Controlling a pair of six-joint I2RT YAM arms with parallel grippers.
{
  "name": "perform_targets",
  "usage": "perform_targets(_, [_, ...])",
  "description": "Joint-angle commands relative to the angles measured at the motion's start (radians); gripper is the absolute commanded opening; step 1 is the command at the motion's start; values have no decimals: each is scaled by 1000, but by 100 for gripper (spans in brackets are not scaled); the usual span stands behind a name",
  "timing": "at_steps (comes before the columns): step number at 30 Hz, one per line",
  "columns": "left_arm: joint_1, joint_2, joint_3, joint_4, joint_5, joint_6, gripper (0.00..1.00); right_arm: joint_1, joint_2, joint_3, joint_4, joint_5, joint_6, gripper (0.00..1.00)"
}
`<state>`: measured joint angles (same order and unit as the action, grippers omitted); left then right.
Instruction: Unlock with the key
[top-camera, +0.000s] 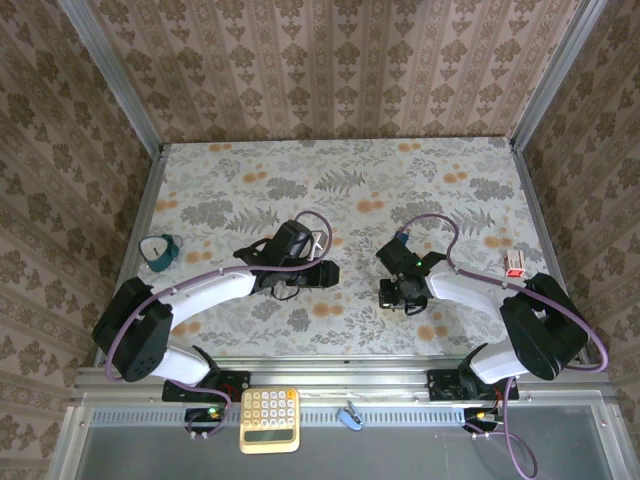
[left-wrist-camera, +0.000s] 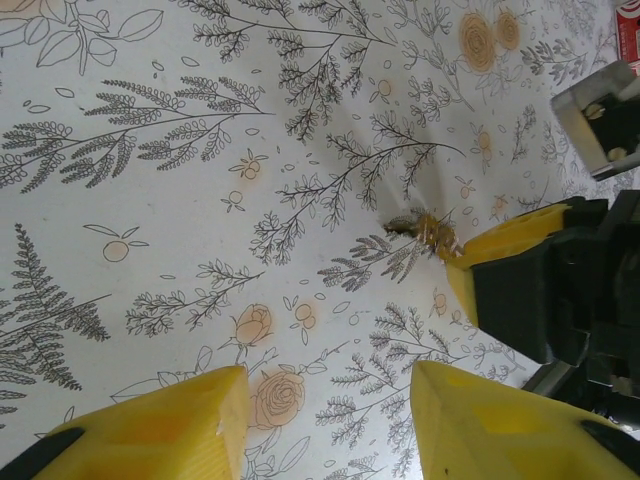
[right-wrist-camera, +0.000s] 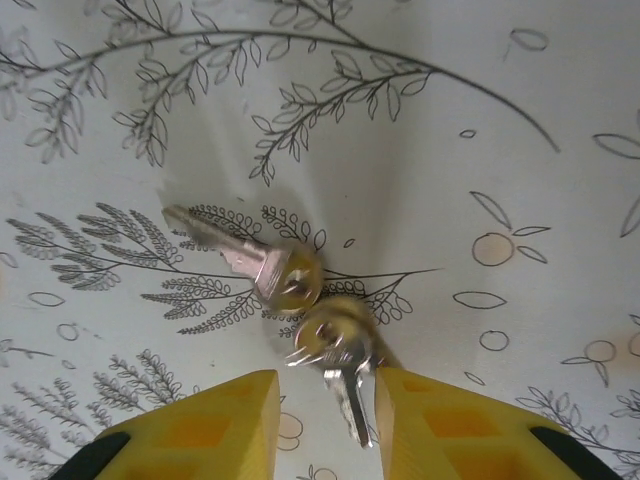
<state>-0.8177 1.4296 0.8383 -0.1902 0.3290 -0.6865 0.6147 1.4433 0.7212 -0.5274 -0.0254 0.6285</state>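
The keys (right-wrist-camera: 305, 300) are found just ahead of the open, empty right tool (right-wrist-camera: 325, 400), one blade pointing between its fingers (right-wrist-camera: 200, 440); the left tool (left-wrist-camera: 330, 400), also open, is farther.

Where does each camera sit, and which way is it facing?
Top: above and behind the bases, looking down on the table; left hand and right hand show.
Left wrist: looks across the table at the keys and right hand; own fingers below.
Right wrist: looks down on the keys; own fingers below.
Shared: both wrist views hold the keys.
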Motion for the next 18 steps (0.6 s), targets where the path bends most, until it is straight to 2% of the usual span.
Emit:
perform_targets(1, [-6,-18,-7,-6,-24,13,47,14,24,38,-16,51,7,32])
perform_targets(18, [-6,-7,-15,21,-16,7,47,39,17,90,-45,152,-5,35])
